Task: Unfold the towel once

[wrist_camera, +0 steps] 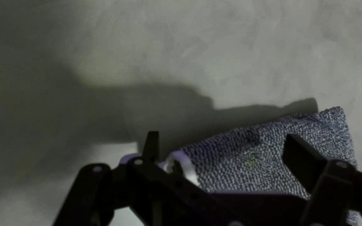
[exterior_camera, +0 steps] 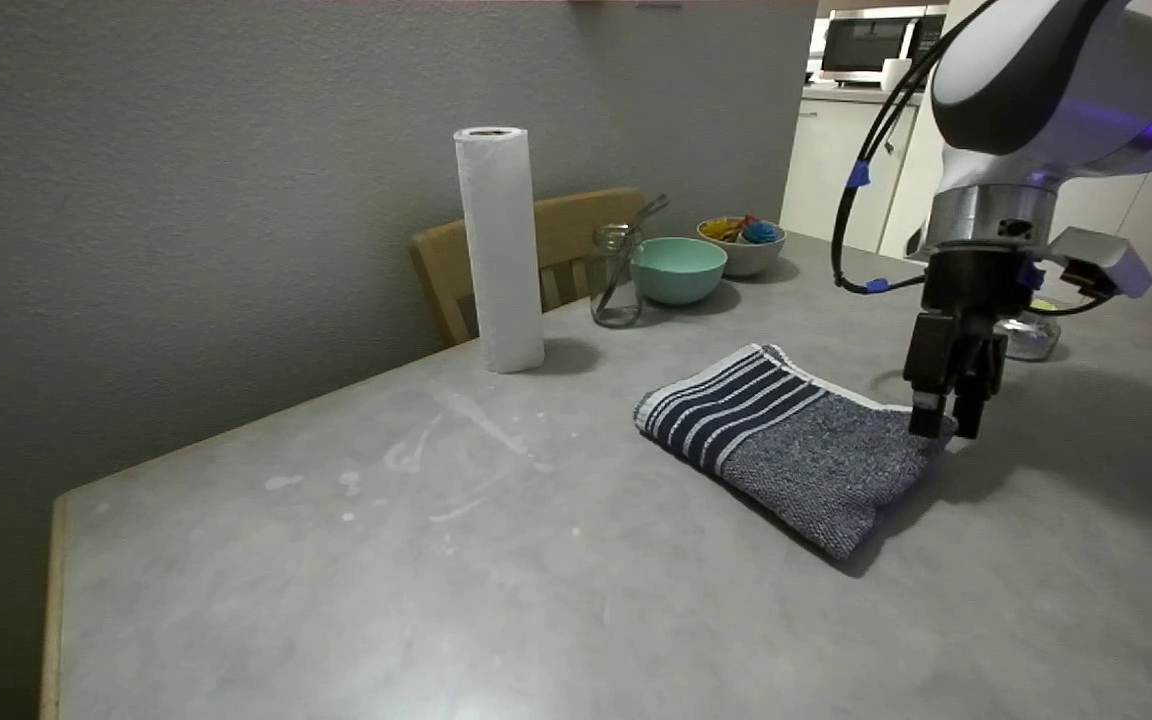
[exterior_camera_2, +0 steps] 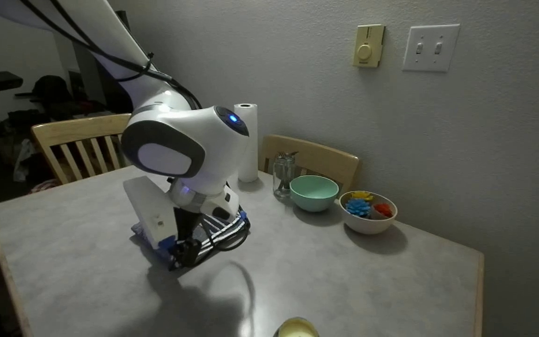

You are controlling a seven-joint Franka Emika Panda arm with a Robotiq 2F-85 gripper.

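The folded towel (exterior_camera: 816, 460), dark blue-grey with white stripes at one end, lies on the grey table (exterior_camera: 336, 600). In an exterior view the arm hides most of it, leaving some stripes (exterior_camera_2: 209, 244) showing. My gripper (exterior_camera: 946, 415) points down at the towel's edge away from the stripes, near a corner with a white hem. In the wrist view the gripper (wrist_camera: 223, 150) is open, its fingers wide apart. The towel's grey cloth (wrist_camera: 247, 172) and a curled white hem show between them. I cannot tell whether the fingertips touch the cloth. The gripper also shows in an exterior view (exterior_camera_2: 184, 257).
A tall paper towel roll (exterior_camera: 501, 250) stands towards the wall. Beside it are a glass jar with utensils (exterior_camera: 616, 280), a green bowl (exterior_camera: 678, 272) and a white bowl of colourful pieces (exterior_camera: 751, 258). A yellow-topped jar (exterior_camera_2: 297, 327) stands near the arm. Wooden chairs (exterior_camera_2: 314, 152) stand around the table.
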